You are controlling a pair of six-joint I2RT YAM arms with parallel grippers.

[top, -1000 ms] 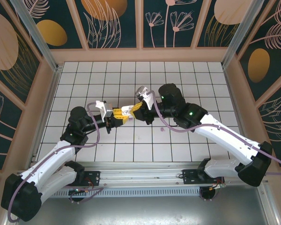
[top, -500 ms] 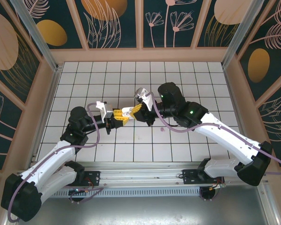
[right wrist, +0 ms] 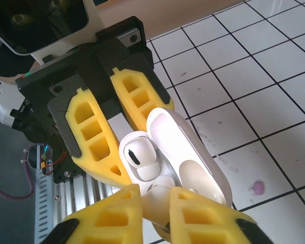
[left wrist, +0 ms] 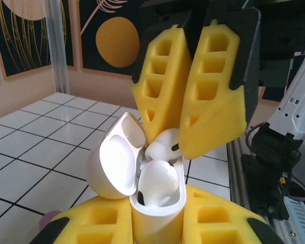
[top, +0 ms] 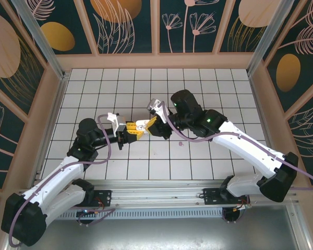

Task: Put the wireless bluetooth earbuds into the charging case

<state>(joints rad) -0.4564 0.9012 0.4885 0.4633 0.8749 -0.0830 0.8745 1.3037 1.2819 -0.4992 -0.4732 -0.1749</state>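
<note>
Above the middle of the white tiled table point(top: 208, 88) the two arms met tip to tip. The left gripper point(top: 130, 130) had its yellow fingers point(left wrist: 99, 223) closed on the lower body of the white charging case point(top: 141, 125), holding it upright off the tiles with its lid point(left wrist: 114, 162) swung open to one side. In the left wrist view one white earbud point(left wrist: 157, 183) sat in the case, its rounded head showing above the rim. The right gripper point(top: 152, 123) reached in from the opposite side, its foam pads point(right wrist: 109, 218) nearly together and pinching a second white earbud point(right wrist: 157, 195) whose lower end was at the case's mouth, touching the seated one; how far it had gone in could not be told. On the tiles just right of the grippers, apart from both, lay a small pale purple piece point(top: 181, 142), too small to make out closely
</note>
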